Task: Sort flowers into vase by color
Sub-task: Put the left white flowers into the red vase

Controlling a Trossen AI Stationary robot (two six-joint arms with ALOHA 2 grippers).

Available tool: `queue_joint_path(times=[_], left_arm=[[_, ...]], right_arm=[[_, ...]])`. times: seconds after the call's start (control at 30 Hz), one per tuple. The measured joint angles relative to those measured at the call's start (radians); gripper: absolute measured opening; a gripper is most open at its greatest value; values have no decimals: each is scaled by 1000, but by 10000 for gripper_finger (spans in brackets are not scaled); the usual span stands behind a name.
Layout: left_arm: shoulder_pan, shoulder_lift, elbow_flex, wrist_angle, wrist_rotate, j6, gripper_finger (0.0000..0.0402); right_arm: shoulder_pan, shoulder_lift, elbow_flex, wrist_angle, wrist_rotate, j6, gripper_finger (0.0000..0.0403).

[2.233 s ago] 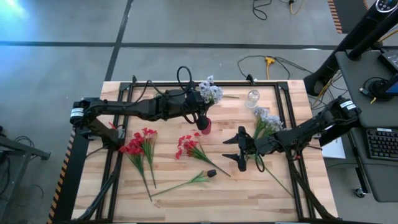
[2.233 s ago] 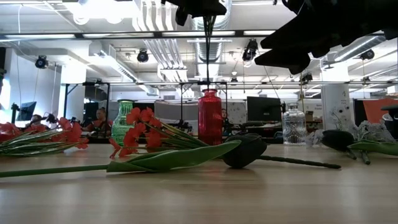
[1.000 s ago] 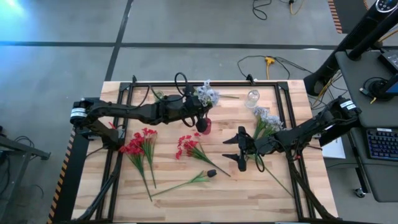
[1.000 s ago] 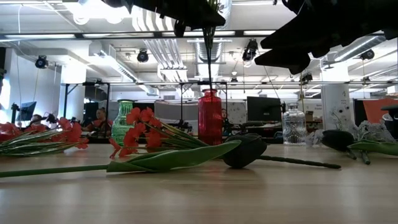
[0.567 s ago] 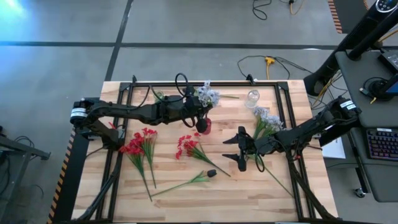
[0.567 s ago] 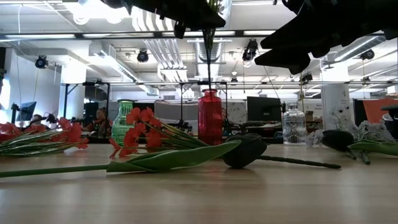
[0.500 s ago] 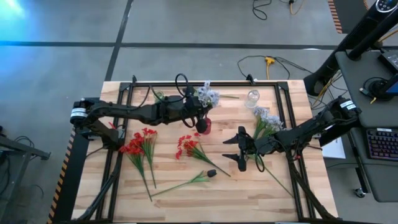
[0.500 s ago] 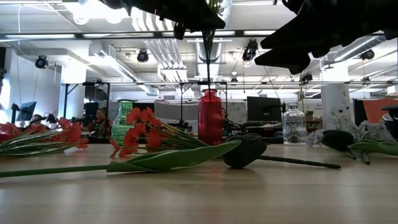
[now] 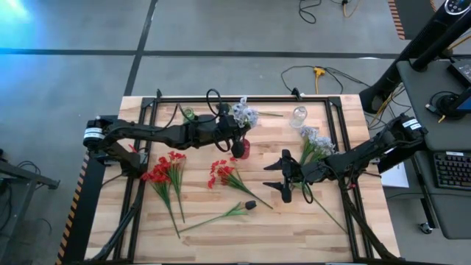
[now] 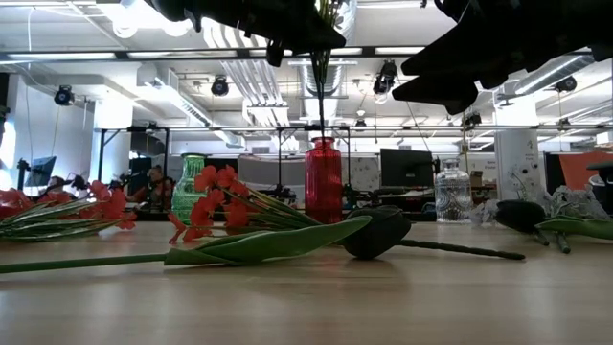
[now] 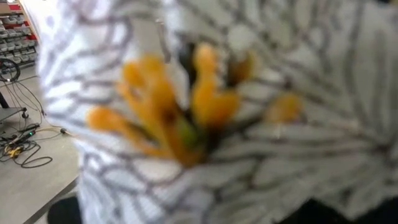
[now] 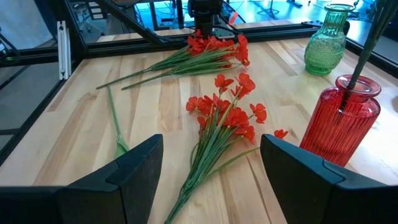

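The left gripper is closed on the stalk of a pale flower and hangs over the red vase, near the table's far edge in the high view; the bloom lies just beyond the gripper, toward the far edge. In the same view the right gripper stands with its fingers wide apart and holds nothing, above bare wood right of the middle, and a second pale bunch lies just beside its arm. Two red bunches lie on the table, one at the left and one near the middle, and a dark bud stem lies nearer the front edge. A green vase and a clear vase stand by the far edge. In the low view the held stalk comes straight down from the left arm into the mouth of the red vase, with the green vase at its left and the clear vase at its right, and the dark bud lies in front. The left wrist view is filled by a white bloom with orange centre, pressed close to the camera. The right wrist view shows the open fingers, the middle red bunch on the wood between them, and the stalk standing inside the red vase.
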Motion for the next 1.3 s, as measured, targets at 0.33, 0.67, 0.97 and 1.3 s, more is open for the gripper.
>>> queue_joint_path(times=[0.33,0.67,0.97,1.3], left_arm=[[0,0,-12,1,0,-7,2],[0,0,-23,10,0,-8,1],[0,0,-86,107,0,-15,1],[0,0,-87,103,0,-12,2]], right_arm=[[0,0,0,0,0,0,261],[0,0,0,0,0,0,261],[0,0,0,0,0,0,261],[0,0,0,1,0,0,261]])
